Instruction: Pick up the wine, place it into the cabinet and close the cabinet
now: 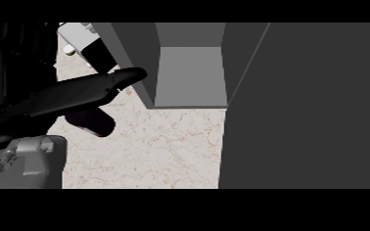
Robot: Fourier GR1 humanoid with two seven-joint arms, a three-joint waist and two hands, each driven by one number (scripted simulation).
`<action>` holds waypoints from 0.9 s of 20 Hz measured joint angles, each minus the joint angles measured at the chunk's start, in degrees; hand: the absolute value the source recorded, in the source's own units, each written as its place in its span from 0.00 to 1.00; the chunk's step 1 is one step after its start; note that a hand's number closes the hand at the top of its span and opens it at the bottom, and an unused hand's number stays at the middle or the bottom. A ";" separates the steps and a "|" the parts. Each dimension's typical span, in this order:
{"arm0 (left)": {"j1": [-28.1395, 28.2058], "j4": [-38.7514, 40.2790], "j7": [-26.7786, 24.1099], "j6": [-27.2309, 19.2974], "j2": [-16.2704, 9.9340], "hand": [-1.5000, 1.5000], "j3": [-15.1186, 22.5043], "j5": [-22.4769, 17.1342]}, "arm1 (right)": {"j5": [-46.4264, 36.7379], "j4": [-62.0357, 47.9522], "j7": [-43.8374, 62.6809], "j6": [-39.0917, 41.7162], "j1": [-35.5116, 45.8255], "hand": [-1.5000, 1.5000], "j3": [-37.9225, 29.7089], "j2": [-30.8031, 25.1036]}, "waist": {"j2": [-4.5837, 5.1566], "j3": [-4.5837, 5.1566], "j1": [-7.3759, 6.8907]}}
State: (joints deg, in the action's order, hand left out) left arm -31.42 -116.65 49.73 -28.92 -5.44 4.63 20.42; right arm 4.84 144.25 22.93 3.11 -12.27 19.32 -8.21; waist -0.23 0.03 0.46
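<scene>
My left hand (80, 94) comes in from the left edge and lies across the counter, one black finger stretching toward the cabinet's left wall. Under it a dark wine bottle (95, 123) juts out down and to the right, its rounded end tinted dark red; the hand is curled round its hidden upper part. The grey left forearm (33, 160) fills the lower left corner. The cabinet (188, 76) stands open at the top middle, with a bare grey inside. Its door (296, 107) is swung wide open and covers the right side. My right hand does not show.
The marble counter (159, 147) runs below the cabinet between the forearm and the door. At the top left stand a white object (78, 31), a small green thing (70, 50) and a tilted white and black panel (98, 55).
</scene>
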 measured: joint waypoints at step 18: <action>12.65 -4.59 -4.11 6.65 -6.80 0.00 -11.70 -9.32 | -0.48 0.10 3.69 -2.45 4.37 0.00 0.32 -0.41 | 0.02 0.04 -0.02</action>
State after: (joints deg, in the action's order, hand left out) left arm -18.77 -121.23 45.62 -22.27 -12.24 -7.08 11.10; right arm 4.36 144.36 26.62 0.66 -7.90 19.64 -8.62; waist -0.20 0.07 0.44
